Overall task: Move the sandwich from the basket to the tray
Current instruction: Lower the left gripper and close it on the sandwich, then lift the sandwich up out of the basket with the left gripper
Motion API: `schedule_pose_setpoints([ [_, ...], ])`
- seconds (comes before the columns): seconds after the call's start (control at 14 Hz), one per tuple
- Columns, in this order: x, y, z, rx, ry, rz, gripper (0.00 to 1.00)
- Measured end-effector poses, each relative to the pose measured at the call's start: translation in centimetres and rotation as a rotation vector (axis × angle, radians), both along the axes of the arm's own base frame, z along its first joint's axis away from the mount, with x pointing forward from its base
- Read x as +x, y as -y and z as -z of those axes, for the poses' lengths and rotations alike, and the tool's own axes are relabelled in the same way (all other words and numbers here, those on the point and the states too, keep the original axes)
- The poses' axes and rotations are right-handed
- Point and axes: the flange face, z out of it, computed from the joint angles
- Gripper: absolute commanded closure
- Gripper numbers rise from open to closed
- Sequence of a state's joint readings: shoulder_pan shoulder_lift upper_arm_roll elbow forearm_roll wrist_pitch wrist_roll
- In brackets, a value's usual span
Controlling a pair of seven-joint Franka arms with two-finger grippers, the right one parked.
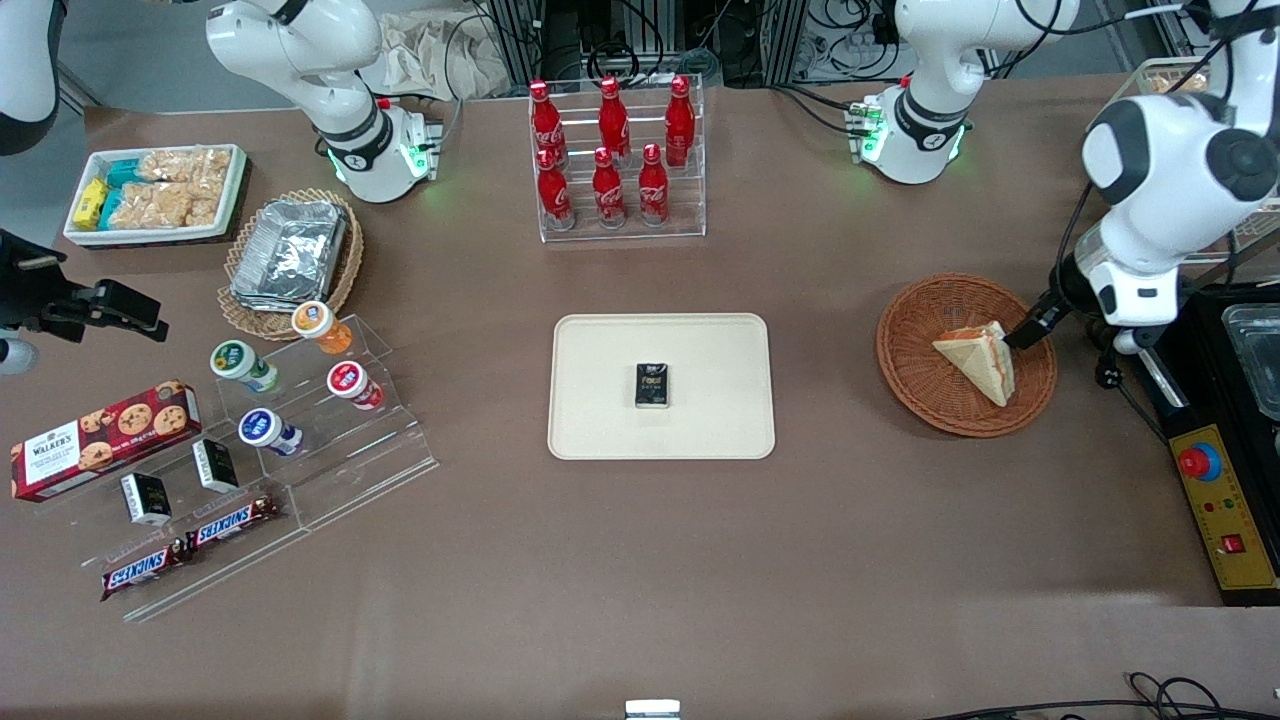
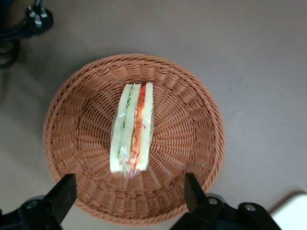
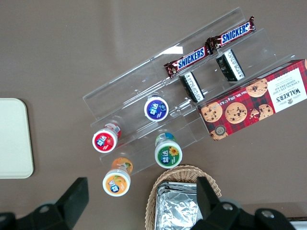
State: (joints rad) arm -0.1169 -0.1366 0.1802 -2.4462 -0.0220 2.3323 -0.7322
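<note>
Sandwich seen lying in basket, filling edge up. Claw held above basket, fingers apart, nothing gripped. Tray positioned toward tabletop centre.

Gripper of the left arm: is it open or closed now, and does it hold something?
Gripper: open, holding nothing, above the sandwich in the basket.

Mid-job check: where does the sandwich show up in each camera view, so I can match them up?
Front view: the sandwich lies in the basket, with the pincer right beside it, toward the working arm's end of the table.
Left wrist view: the sandwich stands on edge in the middle of the basket, between the open pincer fingers.
Right wrist view: not in it.
Shared landmark: the tray, whose corner also shows in both wrist views.
</note>
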Motion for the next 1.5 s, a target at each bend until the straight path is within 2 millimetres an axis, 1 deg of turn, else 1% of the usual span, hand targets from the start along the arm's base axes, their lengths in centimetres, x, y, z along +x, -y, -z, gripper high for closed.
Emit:
schedule_pose_setpoints([
  [0.21, -0.3, 0.0, 4.0, 0.014, 0.008, -0.028, 0.00],
  [0.36, -0.8, 0.0, 6.2, 0.020, 0.005, -0.029, 0.00],
  [0.5, -1.2, 0.0, 7.8, 0.026, 0.000, -0.030, 0.00],
  [0.71, -1.6, 0.0, 9.6, 0.032, -0.009, -0.030, 0.01],
  [0.79, -1.7, 0.0, 10.1, 0.034, -0.014, -0.030, 0.17],
  [0.86, -1.7, 0.0, 10.6, 0.037, -0.018, -0.029, 0.50],
  [0.93, -1.7, -0.1, 11.0, 0.038, -0.020, -0.029, 0.93],
  [1.0, -1.7, -0.1, 11.3, 0.040, -0.022, -0.028, 1.00],
  [1.29, -1.5, -0.1, 11.2, 0.039, -0.013, -0.036, 1.00],
  [1.5, -1.0, 0.5, 10.3, 0.036, 0.010, -0.031, 1.00],
])
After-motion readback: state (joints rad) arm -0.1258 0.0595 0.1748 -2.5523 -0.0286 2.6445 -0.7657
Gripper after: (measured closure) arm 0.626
